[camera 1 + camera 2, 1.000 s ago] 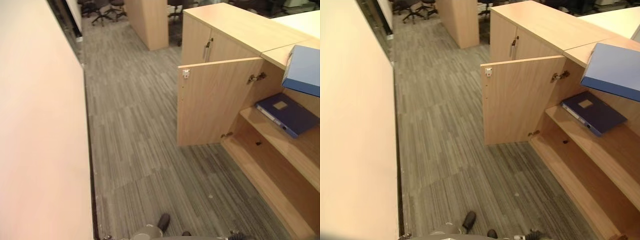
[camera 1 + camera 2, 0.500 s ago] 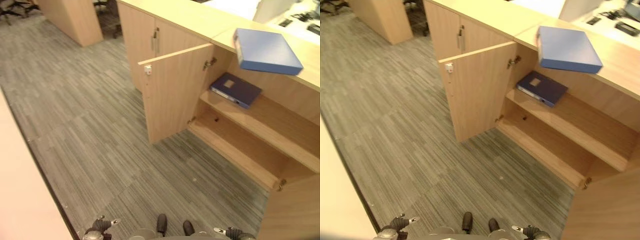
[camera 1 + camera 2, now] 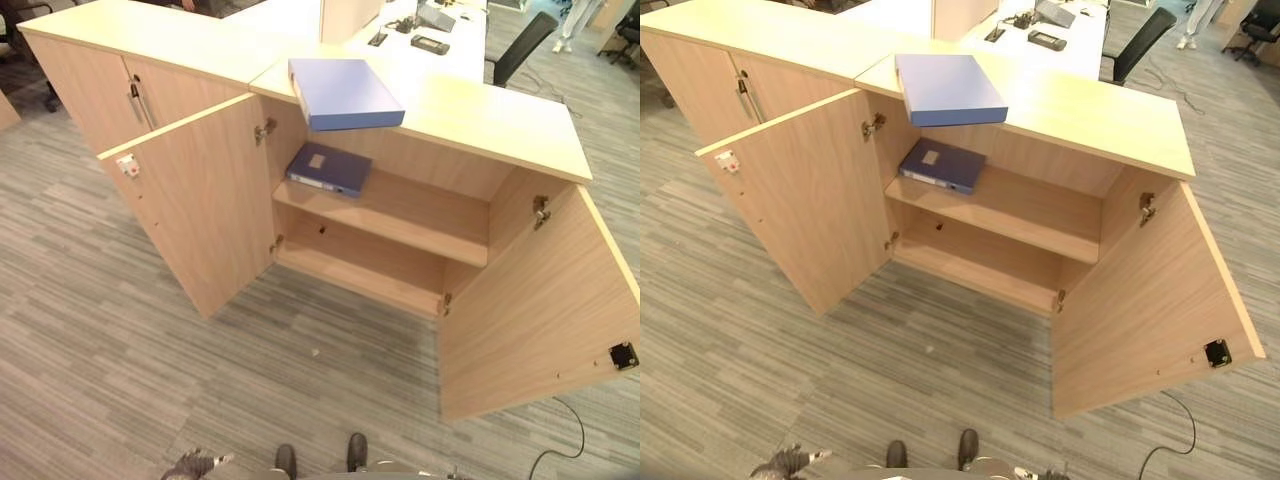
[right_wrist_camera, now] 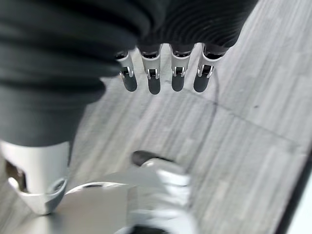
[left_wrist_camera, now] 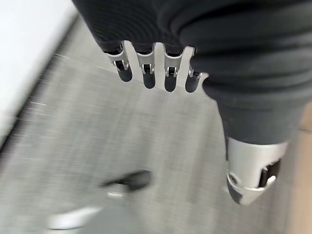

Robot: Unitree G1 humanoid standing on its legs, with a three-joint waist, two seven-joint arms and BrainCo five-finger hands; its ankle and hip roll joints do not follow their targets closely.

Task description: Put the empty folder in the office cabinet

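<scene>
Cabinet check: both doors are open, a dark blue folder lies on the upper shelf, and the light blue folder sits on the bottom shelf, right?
Not quite. The light blue folder lies on the cabinet top, overhanging its front edge, not on the bottom shelf, which is bare. The left eye view shows it. The rest holds: both doors are open and the dark blue folder lies on the upper shelf.

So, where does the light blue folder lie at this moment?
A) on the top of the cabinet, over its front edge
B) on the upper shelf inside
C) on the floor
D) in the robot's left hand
A: the light blue folder lies flat on the cabinet top, its near corner past the front edge.
</scene>
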